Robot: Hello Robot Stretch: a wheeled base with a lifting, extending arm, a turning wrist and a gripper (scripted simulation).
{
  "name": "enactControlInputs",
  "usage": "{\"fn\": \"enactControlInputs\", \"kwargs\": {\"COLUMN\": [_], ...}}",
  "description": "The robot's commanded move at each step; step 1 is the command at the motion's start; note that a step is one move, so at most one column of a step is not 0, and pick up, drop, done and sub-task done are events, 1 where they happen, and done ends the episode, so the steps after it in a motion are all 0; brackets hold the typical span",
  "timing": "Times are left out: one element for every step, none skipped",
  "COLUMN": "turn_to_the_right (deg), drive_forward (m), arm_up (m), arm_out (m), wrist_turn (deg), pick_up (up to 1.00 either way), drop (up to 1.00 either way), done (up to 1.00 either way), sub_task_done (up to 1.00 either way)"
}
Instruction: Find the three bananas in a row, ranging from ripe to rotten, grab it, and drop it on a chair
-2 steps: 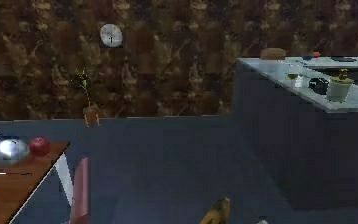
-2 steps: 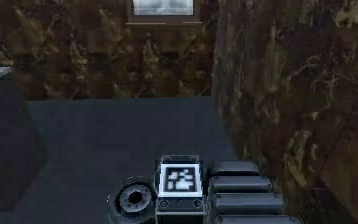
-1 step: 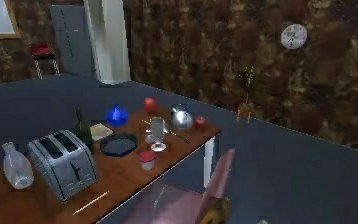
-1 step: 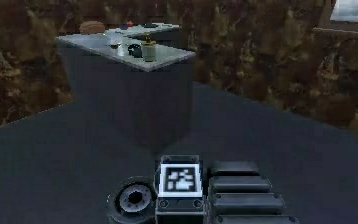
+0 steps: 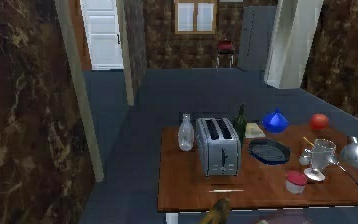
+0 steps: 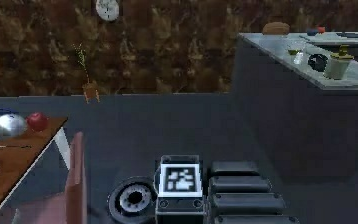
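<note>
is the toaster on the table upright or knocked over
Upright. The toaster stands on its base on the table, with its slots facing up.

You've got dark brown marbled walls (image 5: 27,100) all round and a dark blue-grey floor (image 5: 187,90). Wooden table (image 5: 262,178) sits at the fwd view's btm right; beyond it there's a white door (image 5: 102,35) top left and a window (image 5: 195,15) on the far wall (small red-seated chair (image 5: 225,50) just below, to its right). Arm side view: grey counter (image 6: 277,110) at right, round clock (image 6: 107,8) high on the wall
</note>
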Motion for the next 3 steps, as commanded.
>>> {"fn": "enactControlInputs", "kwargs": {"turn_to_the_right": [-6.0, 45.0, 45.0], "drive_forward": [0.0, 0.0, 0.0], "arm_up": [0.0, 0.0, 0.0], "arm_out": [0.0, 0.0, 0.0], "wrist_turn": [0.0, 0.0, 0.0], "pick_up": [0.0, 0.0, 0.0], "drop": [0.0, 0.0, 0.0], "done": [0.0, 0.0, 0.0], "sub_task_done": [0.0, 0.0, 0.0]}}
